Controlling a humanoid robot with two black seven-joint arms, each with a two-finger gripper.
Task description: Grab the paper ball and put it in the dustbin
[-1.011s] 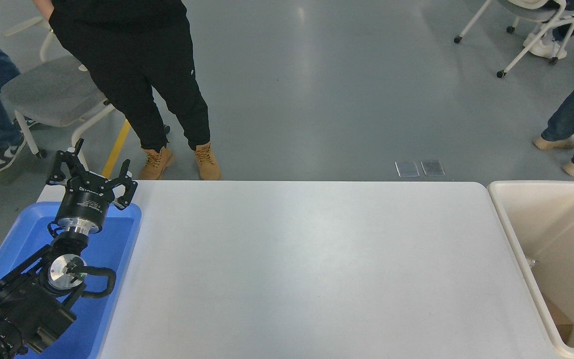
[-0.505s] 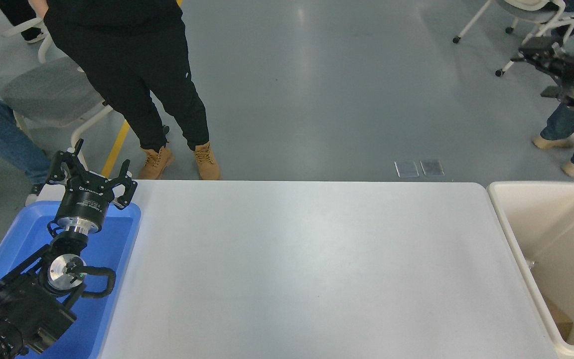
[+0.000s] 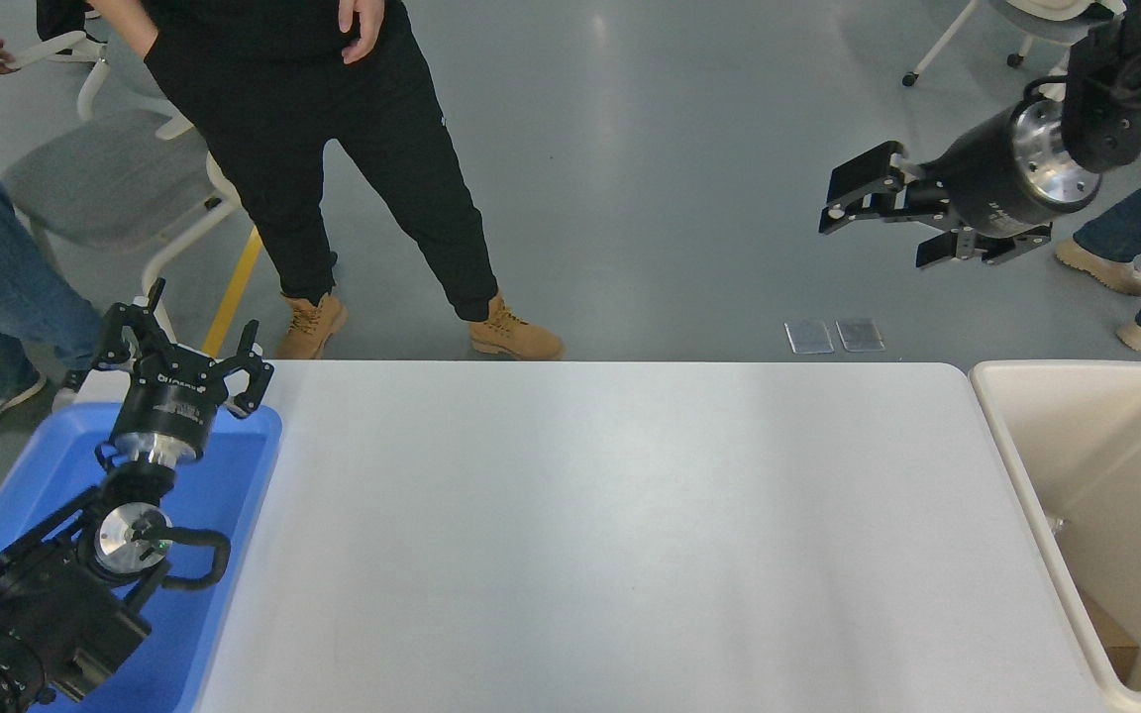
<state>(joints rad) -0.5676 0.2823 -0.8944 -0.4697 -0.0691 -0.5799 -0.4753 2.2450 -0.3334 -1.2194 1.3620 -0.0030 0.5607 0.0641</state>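
Note:
The dustbin (image 3: 1001, 436), a cream-white deep bin, stands at the table's right end. A tan-brown piece (image 3: 1111, 632) lies low inside it; I cannot tell if it is the paper ball. No paper ball shows on the table. My right gripper (image 3: 878, 236) is open and empty, held high beyond the table's far right corner and pointing left. My left gripper (image 3: 184, 347) is open and empty, parked over the far end of the blue tray at the lower left.
A shallow blue tray (image 3: 234, 495) lies along the table's left edge under my left arm. A person in black trousers and tan boots (image 3: 516, 342) stands at the far edge. Other people and wheeled chairs are on the floor behind.
My right gripper rose from over the dustbin and swung up and left, now high beyond the far right corner. The person in black stepped to the right.

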